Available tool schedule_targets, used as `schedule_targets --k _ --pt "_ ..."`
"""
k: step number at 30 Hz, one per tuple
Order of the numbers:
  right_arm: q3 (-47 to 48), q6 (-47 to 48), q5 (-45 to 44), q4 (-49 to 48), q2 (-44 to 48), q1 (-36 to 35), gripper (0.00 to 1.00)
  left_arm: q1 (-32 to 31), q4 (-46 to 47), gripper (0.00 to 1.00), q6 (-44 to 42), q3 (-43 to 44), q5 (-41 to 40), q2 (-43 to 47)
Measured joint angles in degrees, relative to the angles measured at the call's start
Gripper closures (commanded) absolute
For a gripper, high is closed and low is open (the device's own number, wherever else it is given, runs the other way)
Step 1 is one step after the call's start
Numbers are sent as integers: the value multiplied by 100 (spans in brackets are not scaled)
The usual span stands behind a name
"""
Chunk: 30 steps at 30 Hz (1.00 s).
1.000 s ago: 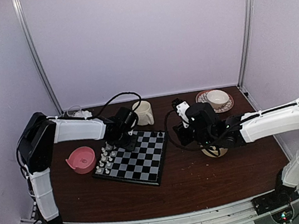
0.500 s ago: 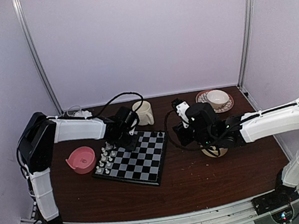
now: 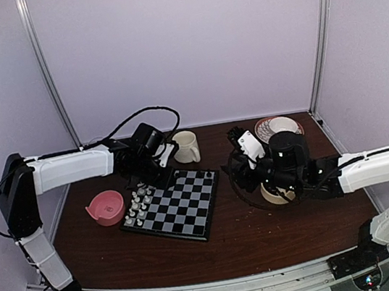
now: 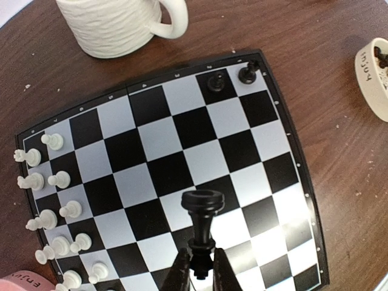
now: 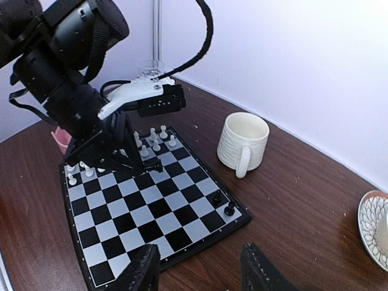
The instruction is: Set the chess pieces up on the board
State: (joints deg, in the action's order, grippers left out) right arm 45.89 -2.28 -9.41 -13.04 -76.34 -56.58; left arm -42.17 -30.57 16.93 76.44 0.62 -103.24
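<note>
On the dark tabletop (image 3: 266,233), a small board (image 4: 206,160) of black and pale checks with a thin black rim lies just in front of a ribbed cream mug (image 4: 115,24).
White pieces (image 4: 54,212) stand in two rows along its left edge as the left wrist sees it, and two black pieces (image 4: 230,77) sit in the far right corner. The left tool (image 4: 200,273) is pinched tight on a black piece (image 4: 202,218) over the board. The right tool (image 5: 200,270) stands partly open, with nothing between its fingers. A pale bowl (image 4: 371,76) to the right of the board holds small dark things. A pink bowl (image 3: 106,206) sits at the board's left, its contents unclear.
</note>
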Motion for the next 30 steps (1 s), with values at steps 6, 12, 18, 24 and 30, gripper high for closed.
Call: schedule_targets --k 6,12,18,24,30 --pt "-1029 1145 557 -1331 164 -9 52 -210 -398 93 2 15 269 205" --pt "-1362 2509 1283 -1657 26 -175 52 -457 -726 93 15 138 634 197" --pt "-1117 3954 966 -1456 -402 -730 53 -728 -754 93 120 306 1084 83" --pt "-1023 4872 313 -1320 -1080 -997 54 -824 -767 93 203 337 1543 -170" --pt "-549 5014 -374 -1032 -1488 -1012 54 -841 -837 92 247 461 1930 -431"
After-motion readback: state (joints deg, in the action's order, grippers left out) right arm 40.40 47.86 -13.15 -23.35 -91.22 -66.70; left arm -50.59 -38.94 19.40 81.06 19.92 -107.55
